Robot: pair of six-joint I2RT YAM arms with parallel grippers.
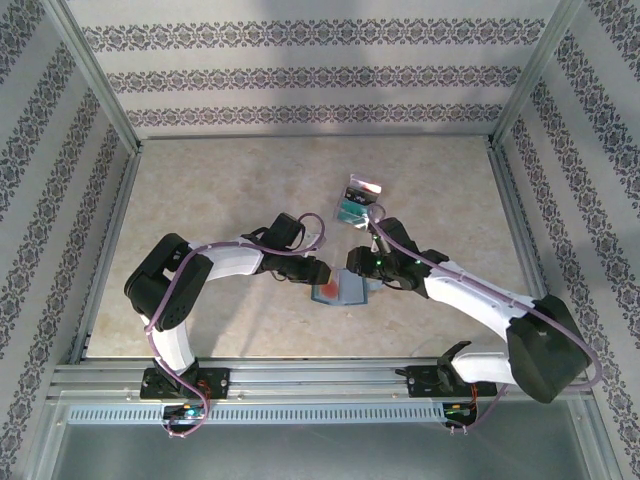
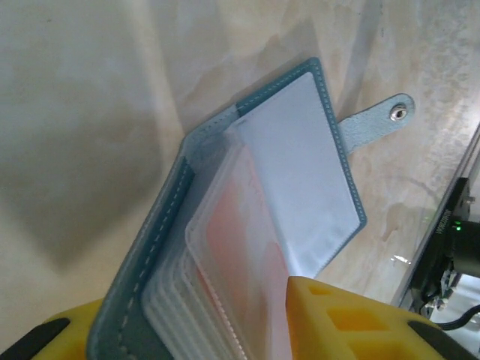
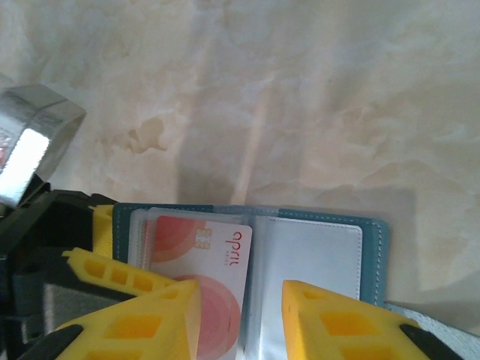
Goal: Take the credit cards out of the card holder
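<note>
The card holder lies opened at the table's middle, blue-grey with clear sleeves. In the left wrist view its cover and sleeve stack stand between the yellow fingers of my left gripper, which touch both sides; its strap tab sticks out to the right. A red-and-white credit card with a chip lies on top of the left sleeves. My right gripper stands over the card's right edge and the centre fold, fingers apart. A teal card and a silvery card lie loose farther back.
Both arms meet over the holder, left gripper and right gripper close together. A metal frame rail borders the marble table on each side. A black unit with a green light stands at the right edge.
</note>
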